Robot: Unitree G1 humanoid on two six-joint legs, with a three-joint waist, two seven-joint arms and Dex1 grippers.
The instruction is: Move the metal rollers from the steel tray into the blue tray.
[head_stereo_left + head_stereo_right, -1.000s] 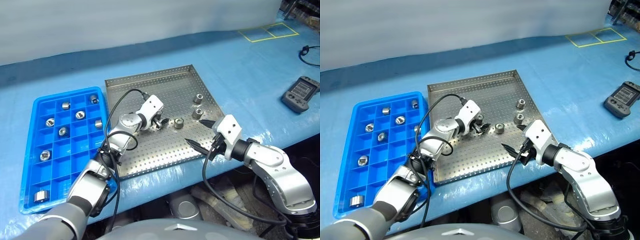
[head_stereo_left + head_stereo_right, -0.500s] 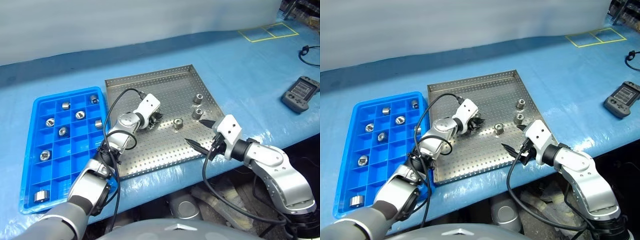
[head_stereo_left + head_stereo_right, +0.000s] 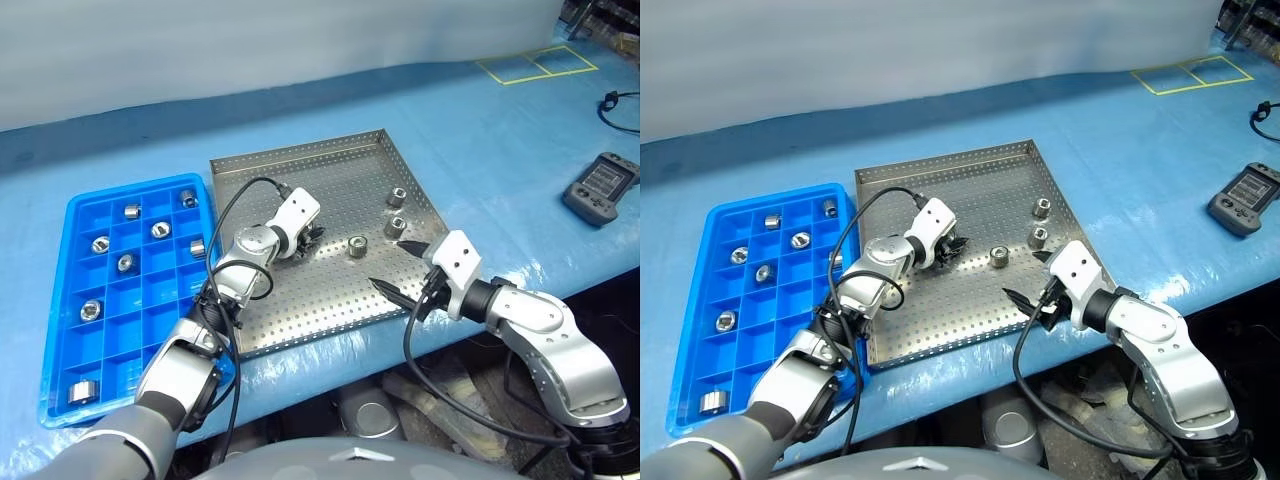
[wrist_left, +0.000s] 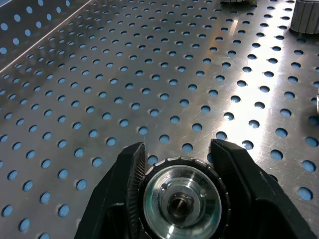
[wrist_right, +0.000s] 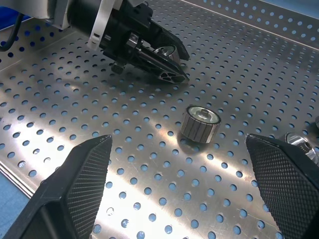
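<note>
Left wrist view has the left gripper (image 4: 179, 164) clamped on one of the metal rollers (image 4: 182, 199), a finger (image 4: 127, 184) pressed to each side of its ribbed wall, low over the steel tray (image 4: 99, 74). It looks small, stiff and fairly heavy for its size, and its polished faces are probably slick, so the ribbed side wall is the sound place to pinch; it would likely roll if nudged. Just ahead of the fingers another roller (image 5: 200, 124) stands on end on the perforated floor, and two more (image 3: 396, 196) stand beyond it near the tray's right rim. The right gripper (image 3: 398, 266) hovers with its fingers spread wide and empty, facing that nearest roller. The blue tray (image 3: 60, 330), off behind the left gripper, already holds several
</note>
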